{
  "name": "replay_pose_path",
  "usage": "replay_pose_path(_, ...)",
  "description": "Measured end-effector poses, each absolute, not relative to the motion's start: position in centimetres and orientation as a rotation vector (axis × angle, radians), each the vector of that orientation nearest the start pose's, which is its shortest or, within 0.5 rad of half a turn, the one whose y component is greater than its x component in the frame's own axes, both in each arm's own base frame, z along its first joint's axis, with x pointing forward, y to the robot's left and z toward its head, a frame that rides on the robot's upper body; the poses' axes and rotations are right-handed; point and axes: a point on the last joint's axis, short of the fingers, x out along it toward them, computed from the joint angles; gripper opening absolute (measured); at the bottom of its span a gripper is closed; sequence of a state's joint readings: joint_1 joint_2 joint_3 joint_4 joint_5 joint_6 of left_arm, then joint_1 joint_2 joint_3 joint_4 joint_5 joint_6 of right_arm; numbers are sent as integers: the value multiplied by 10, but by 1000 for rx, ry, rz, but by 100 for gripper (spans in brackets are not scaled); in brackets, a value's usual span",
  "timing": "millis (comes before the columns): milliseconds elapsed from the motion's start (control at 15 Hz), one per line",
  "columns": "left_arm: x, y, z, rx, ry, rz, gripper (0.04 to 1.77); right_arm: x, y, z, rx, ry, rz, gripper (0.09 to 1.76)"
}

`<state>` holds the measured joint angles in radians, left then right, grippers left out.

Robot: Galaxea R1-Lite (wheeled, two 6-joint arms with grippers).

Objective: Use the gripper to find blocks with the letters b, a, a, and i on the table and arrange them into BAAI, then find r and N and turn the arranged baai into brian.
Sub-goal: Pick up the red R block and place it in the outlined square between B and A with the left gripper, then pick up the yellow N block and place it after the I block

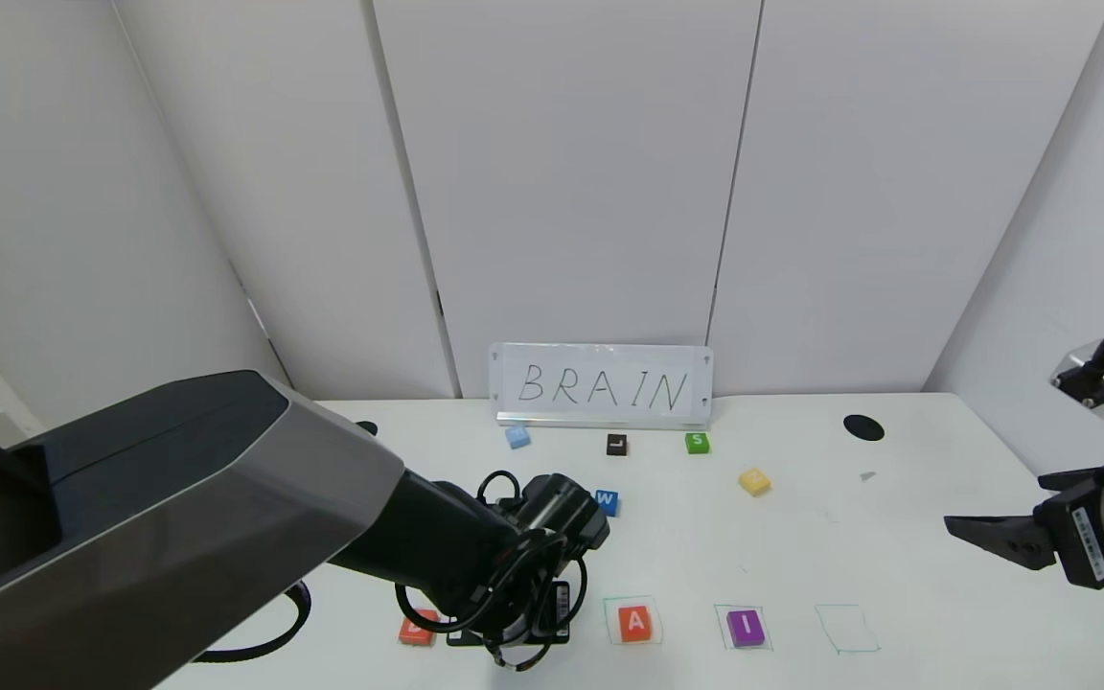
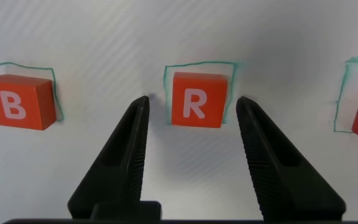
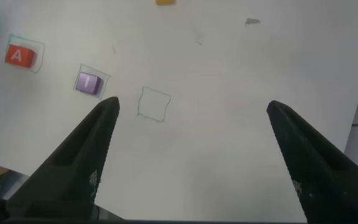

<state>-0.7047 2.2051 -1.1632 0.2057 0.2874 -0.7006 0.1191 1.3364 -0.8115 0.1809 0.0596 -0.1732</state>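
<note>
Nearest the robot, the left gripper is hovering with its black fingers spread on either side of the small orange-red square R block, which is lying inside a green drawn square on the white table. Beside it are sitting the orange B block, orange A block and purple I block. The right gripper is hanging spread wide over the table's right side. Farther back, the pale yellow N block is lying alone.

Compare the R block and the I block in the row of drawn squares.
The R block is orange-red; the I block is purple. The R block sits between the open left gripper's fingers; the I block lies unattended. Both are square, white-lettered, each inside a green square.
</note>
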Motion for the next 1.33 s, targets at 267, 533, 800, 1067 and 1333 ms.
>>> replay_pose_path(267,278,-230,54,-48,1104,13,133,196,25,203,-186,691,232,171)
replay_pose_path(533,269,-223,102,-75,1016,-55,147,198,25,202,-183,697,234,171)
replay_pose_path(800,249,-202,150,-34,961,-132,157,198,25,202,-156,703,221,171)
replay_pose_path(1067,231,-179,186,-3,931,-230,163,200,19,201,-132,719,183,171)
replay_pose_path(1333,211,-144,217,-32,931,-355,166,206,18,202,-126,820,185,171)
